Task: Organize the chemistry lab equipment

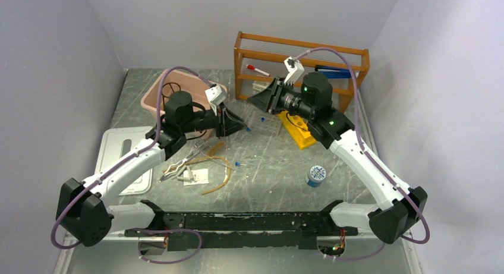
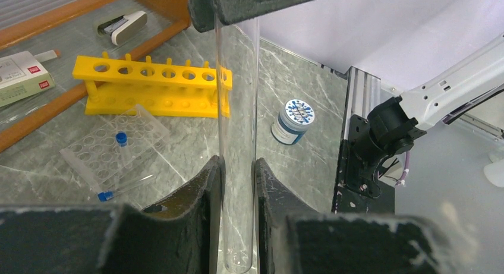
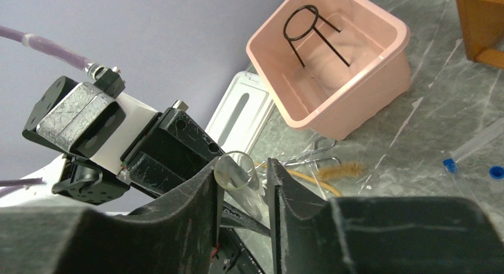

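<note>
Left tool (image 2: 238, 164): clenched on a glass tube (image 2: 238, 101), gripping it near its rounded closed end. The fingers (image 2: 205, 191) press on both sides of the glass.

Right tool (image 3: 241, 167): its jaws are only partly apart and straddle the tube's open mouth. One finger (image 3: 202, 185) sits at the rim, and I see a sliver of gap on the other side. I cannot tell whether it grips.

Arms: both reach forward and inward, so the two tools face each other over the middle of the table (image 1: 267, 179). The tube is off the table and spans from one tool to the other.

Containers:
- A pink bin (image 3: 356, 101) at the far left holds the black ring stand (image 3: 303, 24), which lies tilted inside.
- A yellow rack (image 2: 154, 87) stands beyond the tube.
- A clear well plate (image 2: 113, 146) just in front of the rack has a blue cap (image 2: 121, 138) on it.
- A blue-capped tube (image 2: 122, 188) lies flat on the table beside the plate.
- A jar (image 2: 292, 122) with a blue-and-white lid stands upright, well apart from the rack.

Loose items: tongs (image 1: 178, 165) and tan tubing (image 1: 220, 173) lie on the table near the left arm.
</note>
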`<state>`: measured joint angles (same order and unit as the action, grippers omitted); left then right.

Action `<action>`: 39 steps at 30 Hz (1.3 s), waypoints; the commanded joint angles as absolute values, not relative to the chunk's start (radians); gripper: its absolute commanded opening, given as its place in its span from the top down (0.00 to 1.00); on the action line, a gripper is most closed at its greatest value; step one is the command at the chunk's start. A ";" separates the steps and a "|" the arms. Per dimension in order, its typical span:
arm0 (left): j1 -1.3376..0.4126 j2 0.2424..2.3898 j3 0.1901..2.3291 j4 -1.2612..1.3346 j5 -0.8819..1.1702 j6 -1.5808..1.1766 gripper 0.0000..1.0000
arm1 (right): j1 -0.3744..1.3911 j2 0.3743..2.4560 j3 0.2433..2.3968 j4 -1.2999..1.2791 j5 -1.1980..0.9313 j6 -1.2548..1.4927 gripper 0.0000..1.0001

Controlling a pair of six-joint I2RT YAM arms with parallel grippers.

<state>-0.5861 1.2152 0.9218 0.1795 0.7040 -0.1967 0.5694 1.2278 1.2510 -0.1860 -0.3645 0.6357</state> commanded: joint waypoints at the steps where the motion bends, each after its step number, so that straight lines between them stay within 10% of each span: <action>1: -0.587 1.197 0.975 0.164 0.681 -0.190 0.64 | 0.550 1.234 1.291 -0.211 -0.399 0.591 0.76; 5: -0.586 1.192 1.019 0.055 0.506 -0.206 0.17 | 0.539 1.230 1.315 -0.231 -0.299 0.495 0.77; 10: -0.583 1.149 1.038 -0.071 0.245 -0.191 0.06 | 0.531 1.270 1.366 -0.315 -0.046 0.314 0.76; 39: -0.584 1.118 0.970 -0.101 0.291 -0.161 0.06 | 0.389 1.245 1.086 -0.194 0.589 0.234 0.76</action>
<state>-0.5861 1.1145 0.9730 -0.1032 0.2607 -0.1719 0.4004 1.2675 1.1072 -0.2008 0.5541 0.1783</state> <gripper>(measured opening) 0.948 0.263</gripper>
